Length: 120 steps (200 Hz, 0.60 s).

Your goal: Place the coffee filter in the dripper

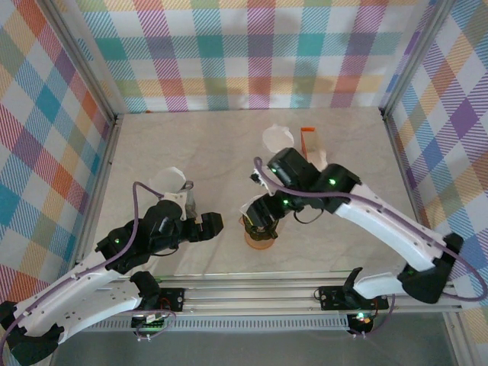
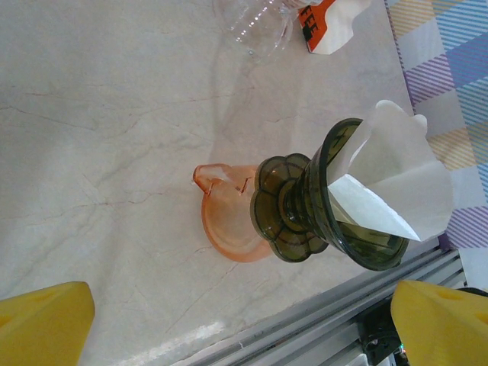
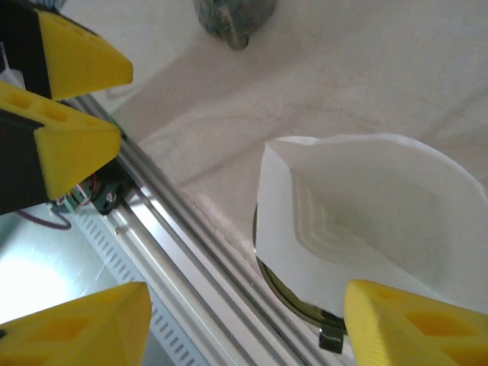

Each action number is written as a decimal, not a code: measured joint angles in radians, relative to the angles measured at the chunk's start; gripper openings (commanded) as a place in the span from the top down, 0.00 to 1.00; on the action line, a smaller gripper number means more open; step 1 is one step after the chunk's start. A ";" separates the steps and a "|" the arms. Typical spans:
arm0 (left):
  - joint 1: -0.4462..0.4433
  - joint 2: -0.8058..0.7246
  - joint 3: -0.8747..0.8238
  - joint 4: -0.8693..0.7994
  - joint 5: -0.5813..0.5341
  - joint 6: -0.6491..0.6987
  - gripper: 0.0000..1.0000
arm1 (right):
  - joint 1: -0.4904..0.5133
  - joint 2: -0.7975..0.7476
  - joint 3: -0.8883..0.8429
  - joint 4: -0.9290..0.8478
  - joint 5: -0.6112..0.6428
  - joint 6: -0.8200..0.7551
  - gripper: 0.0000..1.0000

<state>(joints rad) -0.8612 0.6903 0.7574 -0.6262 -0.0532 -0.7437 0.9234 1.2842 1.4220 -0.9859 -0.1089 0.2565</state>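
Note:
A white paper coffee filter (image 2: 396,187) sits opened in the cone of a dark green glass dripper (image 2: 305,206), which stands on an orange glass jug (image 2: 225,221). From the right wrist, the filter (image 3: 366,206) rests inside the dripper's rim (image 3: 301,305), touched by no finger. My right gripper (image 3: 244,328) hovers open directly over it, and from above it (image 1: 263,217) covers the dripper, with the jug (image 1: 259,242) showing below. My left gripper (image 2: 240,328) is open and empty, just left of the dripper (image 1: 207,226).
An aluminium rail (image 2: 343,320) runs along the table's near edge, close to the jug. A clear glass vessel (image 2: 255,27) and an orange-and-white packet (image 2: 324,23) lie further back. Plaid walls (image 1: 61,114) enclose the table.

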 measured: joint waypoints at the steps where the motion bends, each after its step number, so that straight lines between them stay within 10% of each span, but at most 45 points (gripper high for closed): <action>1: 0.000 0.001 0.000 0.000 0.000 0.000 0.00 | 0.000 -0.005 -0.005 0.003 0.002 0.002 0.27; 120: 0.001 0.326 0.231 0.037 0.019 0.091 0.12 | 0.000 -0.101 -0.238 0.133 0.315 0.122 0.30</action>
<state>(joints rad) -0.8604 1.0164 0.9882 -0.5896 -0.0341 -0.6529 0.9234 1.1828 1.1835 -0.8532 0.2058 0.3790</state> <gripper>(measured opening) 0.877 0.689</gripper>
